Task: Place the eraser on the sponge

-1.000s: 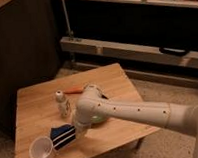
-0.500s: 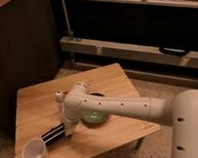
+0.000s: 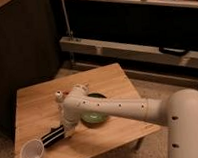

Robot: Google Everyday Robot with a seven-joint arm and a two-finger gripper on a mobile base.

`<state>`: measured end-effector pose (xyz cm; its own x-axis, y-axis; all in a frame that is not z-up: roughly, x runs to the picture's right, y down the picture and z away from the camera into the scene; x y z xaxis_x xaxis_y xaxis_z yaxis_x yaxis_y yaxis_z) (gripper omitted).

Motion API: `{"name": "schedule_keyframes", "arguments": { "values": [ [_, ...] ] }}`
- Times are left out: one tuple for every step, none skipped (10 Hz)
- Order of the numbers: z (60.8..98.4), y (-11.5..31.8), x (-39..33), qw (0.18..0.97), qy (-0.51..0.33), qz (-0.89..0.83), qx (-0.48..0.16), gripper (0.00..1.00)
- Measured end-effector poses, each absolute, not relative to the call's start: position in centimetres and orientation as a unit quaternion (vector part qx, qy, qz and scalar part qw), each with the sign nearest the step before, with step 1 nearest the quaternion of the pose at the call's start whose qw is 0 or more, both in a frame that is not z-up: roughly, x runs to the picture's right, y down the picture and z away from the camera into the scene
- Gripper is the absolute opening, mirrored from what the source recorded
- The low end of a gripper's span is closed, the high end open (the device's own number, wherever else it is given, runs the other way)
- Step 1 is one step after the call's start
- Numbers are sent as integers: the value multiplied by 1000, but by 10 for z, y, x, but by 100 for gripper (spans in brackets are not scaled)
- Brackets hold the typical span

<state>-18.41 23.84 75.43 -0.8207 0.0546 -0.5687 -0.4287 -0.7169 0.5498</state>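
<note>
on the wooden table (image 3: 38, 99), near its front edge, the pincer (image 3: 66, 129) is at the eraser (image 3: 51, 137) beside a cup (image 3: 31, 152); grip unclear.

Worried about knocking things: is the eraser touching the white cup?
Cannot tell: in the camera view the eraser ends at the cup, gap unclear. The end effector covers its other end.

Dim room, dark panel (image 3: 25, 42) upper left, pale rail (image 3: 131, 51) across the middle — shelf (image 3: 138, 0) above, speckled floor (image 3: 160, 86) right, wooden table (image 3: 36, 103) lower left — gripper (image 3: 66, 130) low near its lower-left corner.
</note>
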Motion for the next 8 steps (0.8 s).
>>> {"name": "schedule_keyframes", "arguments": {
  "values": [
    [754,239,-185,134,351,888,-266,31],
    [755,238,-186,132,351,888,-266,43],
    [755,238,-186,130,351,888,-265,52],
    [756,238,-187,129,352,889,-264,63],
    [756,238,-187,128,353,889,-261,74],
    [756,237,-187,128,353,890,-258,79],
    [756,236,-187,127,354,891,-256,80],
    [753,233,-185,122,350,893,-256,80]
  ]
}}
